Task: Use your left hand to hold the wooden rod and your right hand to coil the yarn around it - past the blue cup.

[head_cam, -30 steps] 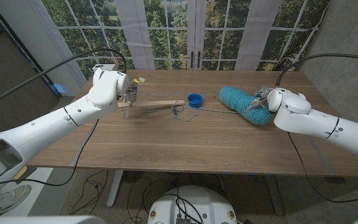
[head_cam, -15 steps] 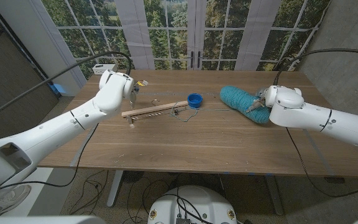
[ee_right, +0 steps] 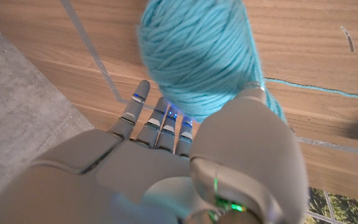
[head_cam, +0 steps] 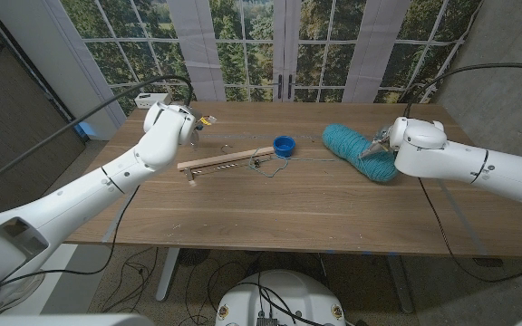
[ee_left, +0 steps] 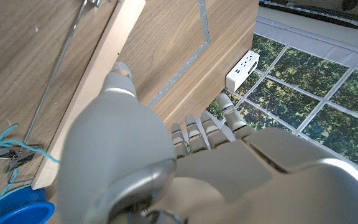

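The task is judged to be at its end. A long pale wooden rod (head_cam: 226, 159) lies on the worktop (head_cam: 270, 204), slanting up toward a small blue cup (head_cam: 284, 146) just beside its far end. A thin strand of teal yarn (head_cam: 320, 162) runs from a loose tangle near the rod, past the cup, to a fat teal yarn ball (head_cam: 356, 150) on the robot's right side.

The left hand (head_cam: 187, 127) hovers above the rod's near end; in the left wrist view its fingers (ee_left: 199, 129) are extended and nothing is held.

The right hand (head_cam: 381, 143) is set against the yarn ball, its fingers (ee_right: 160, 121) reaching alongside; whether the ball is actually grasped cannot be told.

Next, both hands draw back from the rod and the yarn, empty.
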{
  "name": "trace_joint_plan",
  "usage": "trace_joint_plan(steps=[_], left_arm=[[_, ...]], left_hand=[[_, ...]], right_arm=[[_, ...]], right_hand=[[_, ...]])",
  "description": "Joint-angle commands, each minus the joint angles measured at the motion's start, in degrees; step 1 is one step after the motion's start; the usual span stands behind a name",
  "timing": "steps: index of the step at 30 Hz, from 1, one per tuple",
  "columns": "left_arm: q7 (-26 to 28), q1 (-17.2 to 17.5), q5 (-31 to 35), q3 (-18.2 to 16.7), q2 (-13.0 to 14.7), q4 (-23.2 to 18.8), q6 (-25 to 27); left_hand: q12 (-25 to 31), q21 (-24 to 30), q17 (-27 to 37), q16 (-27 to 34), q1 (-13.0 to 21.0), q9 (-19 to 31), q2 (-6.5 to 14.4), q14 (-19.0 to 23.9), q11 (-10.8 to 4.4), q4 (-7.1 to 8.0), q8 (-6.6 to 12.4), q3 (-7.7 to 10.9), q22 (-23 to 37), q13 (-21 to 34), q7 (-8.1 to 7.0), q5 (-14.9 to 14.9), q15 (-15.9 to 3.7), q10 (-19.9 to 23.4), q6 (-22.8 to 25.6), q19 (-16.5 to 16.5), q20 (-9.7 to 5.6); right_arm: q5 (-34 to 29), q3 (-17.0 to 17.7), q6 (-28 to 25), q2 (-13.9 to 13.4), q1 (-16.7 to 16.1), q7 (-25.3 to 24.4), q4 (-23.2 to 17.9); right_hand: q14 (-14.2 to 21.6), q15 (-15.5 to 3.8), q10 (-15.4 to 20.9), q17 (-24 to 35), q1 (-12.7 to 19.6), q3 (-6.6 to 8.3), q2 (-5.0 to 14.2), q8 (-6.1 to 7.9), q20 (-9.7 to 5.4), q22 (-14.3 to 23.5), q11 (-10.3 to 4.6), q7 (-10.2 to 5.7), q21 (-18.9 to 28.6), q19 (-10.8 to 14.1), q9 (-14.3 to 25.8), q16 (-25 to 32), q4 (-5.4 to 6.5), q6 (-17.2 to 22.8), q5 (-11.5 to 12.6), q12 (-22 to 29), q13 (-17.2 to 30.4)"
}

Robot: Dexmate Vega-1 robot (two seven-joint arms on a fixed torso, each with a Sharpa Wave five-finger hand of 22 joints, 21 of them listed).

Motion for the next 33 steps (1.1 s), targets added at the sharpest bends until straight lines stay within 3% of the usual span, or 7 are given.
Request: trace_joint_plan(steps=[1,8,15,19,21,26,33], left_arm=[[0.65,2.39,2.15,-4.03,-0.48,-1.47,-2.47],[1.03,3.14,6.13,-5.25,-0.2,-2.72,-3.25],[7.53,6.81,1.13,-10.26,-0.37,-4.28,-2.43],[22.6,13.99,-7.7,-16.65,-0.85,-6.51,-0.04],[31.06,17.4,-12.56,-19.72,-1.44,-7.07,0.24],[48.64,23.49,-25.23,-26.34,-2.91,-7.2,-2.96],[60.45,28.19,-49.09,-35.67,-4.59,-3.88,-15.76]], left_hand=[[0.61,-0.26,-0.04,0.65,0.49,0.05,0.88,0.16,-0.09,0.07,0.79,0.36,0.12,-0.25,-0.48,0.48,-1.66,0.23,0.65,0.47,-0.28],[0.87,-0.47,-0.33,0.73,1.53,0.01,1.37,0.13,-0.11,-0.43,0.89,0.65,0.12,-0.59,-0.57,0.6,-1.72,0.42,0.89,0.85,-0.62],[1.38,-0.69,-0.64,1.1,2.68,-0.03,2.19,0.79,-0.41,-0.91,1.1,1.0,0.14,-1.1,-0.79,0.65,-2.05,1.24,1.5,1.63,-0.98],[2.56,-0.29,-0.65,2.38,2.26,-0.04,5.09,3.86,-0.6,0.0,2.05,1.49,0.22,-1.92,-0.7,0.12,-2.84,4.23,4.76,4.66,-2.03],[3.18,-0.14,-0.73,2.83,2.44,-0.05,7.13,5.49,-0.43,0.19,2.17,2.28,0.26,-2.44,-0.05,-0.61,-3.16,6.22,6.06,6.11,-1.57],[4.58,0.96,-0.68,4.16,2.14,-0.06,10.78,10.86,-0.8,1.31,2.87,5.81,0.41,-3.81,0.26,-3.73,-4.05,11.65,11.41,10.93,-1.94],[4.75,1.65,-0.34,4.59,0.85,-0.03,11.61,13.06,-0.2,4.23,2.26,10.67,0.61,-4.71,2.5,-5.69,-2.95,13.82,13.11,12.44,-1.92]], right_arm=[[-10.58,-6.07,-4.55,-2.36,5.63,5.45,-5.69],[-47.0,-6.91,-4.55,1.27,4.32,36.11,-2.45],[-61.64,-0.74,-2.85,2.84,-0.47,46.25,-3.55],[-61.0,8.36,-1.0,4.25,-9.22,37.21,-6.81],[-56.56,14.29,0.61,5.3,-15.75,25.38,-9.38],[-36.72,33.84,13.25,11.37,-34.13,-8.43,-13.56],[-26.03,41.2,25.75,16.46,-41.36,-28.97,-11.67]], right_hand=[[-0.21,-3.24,-0.02,-0.82,3.68,0.76,0.66,0.73,-0.78,0.17,-0.59,-1.0,-0.68,0.27,-0.35,0.38,-1.91,0.76,0.56,0.37,-0.39],[-0.03,-3.64,0.44,-2.06,7.75,2.26,2.36,0.83,-0.68,0.18,-1.44,-1.6,-1.44,0.94,-1.01,0.67,-3.86,1.26,0.32,0.65,-1.09],[0.4,-3.62,1.42,-2.86,10.35,4.18,4.73,1.06,-0.28,0.17,-1.27,-1.59,-1.94,2.1,-1.65,1.16,-4.87,2.13,-0.79,0.97,-1.81],[2.06,-3.81,3.17,-3.21,10.3,4.88,5.33,1.54,-0.5,0.16,-0.24,-0.79,-1.84,3.73,-1.95,1.94,-4.57,3.67,-1.86,1.54,-2.18],[3.43,-4.38,4.12,-3.4,10.38,5.59,5.88,2.0,-0.61,0.16,-0.38,-0.62,-1.81,4.58,-2.1,2.52,-4.39,5.16,-2.52,1.77,-2.42],[6.73,-4.9,7.21,-3.92,5.93,8.51,7.27,2.35,-1.97,0.23,0.63,-0.05,-1.89,7.29,-2.58,3.98,-0.09,7.96,-6.08,2.16,-3.46],[6.3,-5.38,6.02,-4.63,3.8,12.88,7.29,1.99,-4.68,0.36,-0.14,-0.32,-2.15,7.65,-2.8,3.62,2.13,8.81,-8.12,1.07,-4.44]])
